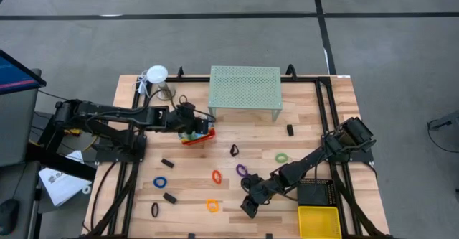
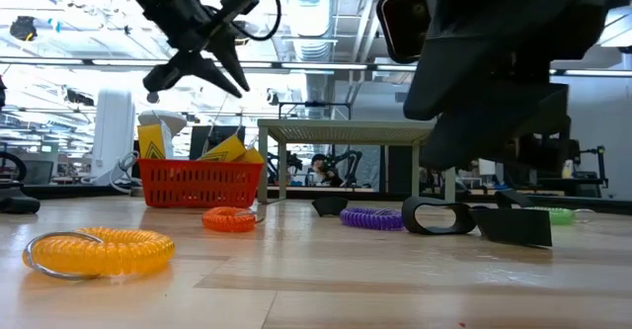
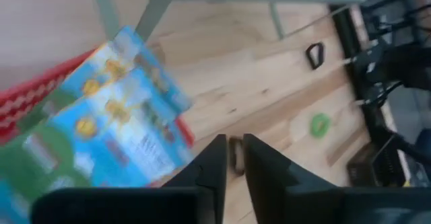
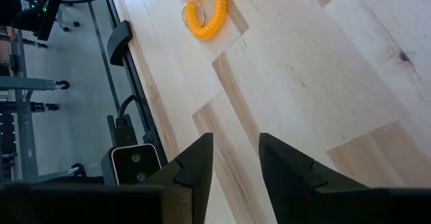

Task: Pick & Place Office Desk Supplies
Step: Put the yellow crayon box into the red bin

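Note:
My left gripper [image 1: 201, 129] hovers over the red tray [image 1: 188, 140] near the shelf's left leg. Its fingers [image 3: 214, 158] stand a narrow gap apart with nothing between them. Crayon boxes [image 3: 114, 116] lean inside that tray [image 2: 202, 183]. My right gripper [image 1: 248, 208] hangs open, low over bare wood near the table's front edge, and its wrist view [image 4: 236, 146] shows only table between the fingers. An orange loop [image 1: 212, 205] lies left of it. Purple [image 1: 242, 170], red-orange [image 1: 216, 175], green [image 1: 281, 156] and blue [image 1: 160, 183] loops and black clips [image 1: 169, 197] lie flat on the table.
The mint-green mesh shelf [image 1: 245, 88] stands at the table's far middle. A black tray [image 1: 315, 192] and a yellow tray [image 1: 319, 221] sit at the near right corner. A white-topped object [image 1: 156, 74] stands at the far left. Cables run along both table sides.

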Available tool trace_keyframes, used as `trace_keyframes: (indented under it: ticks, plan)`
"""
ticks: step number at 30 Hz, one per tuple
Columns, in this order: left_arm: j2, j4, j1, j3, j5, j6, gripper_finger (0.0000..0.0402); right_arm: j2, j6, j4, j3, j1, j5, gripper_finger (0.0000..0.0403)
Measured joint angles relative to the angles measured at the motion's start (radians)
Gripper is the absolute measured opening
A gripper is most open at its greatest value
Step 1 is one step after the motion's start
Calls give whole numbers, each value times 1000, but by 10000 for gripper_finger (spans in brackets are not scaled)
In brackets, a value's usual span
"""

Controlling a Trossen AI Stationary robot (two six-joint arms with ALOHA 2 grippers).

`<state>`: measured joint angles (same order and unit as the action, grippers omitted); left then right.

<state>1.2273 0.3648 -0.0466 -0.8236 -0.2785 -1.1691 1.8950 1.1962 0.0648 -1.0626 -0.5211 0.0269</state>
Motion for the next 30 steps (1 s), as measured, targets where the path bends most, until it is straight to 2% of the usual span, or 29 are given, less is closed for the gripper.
trace_keyframes:
  ticks: [4, 12, 20, 30]
  plan:
    - [33, -57, -46, -1, 80, 83, 6, 0, -15, 9, 0, 13, 0, 118]
    - [122, -57, -106, -4, 103, 195, 1, 0, -18, 19, 0, 25, -6, 118]
    - [201, 47, -105, -48, 96, 251, 0, 0, -18, 9, 0, 25, -8, 118]
    - [164, 185, -112, -71, 30, 275, 0, 0, -28, -2, 0, 40, -8, 118]
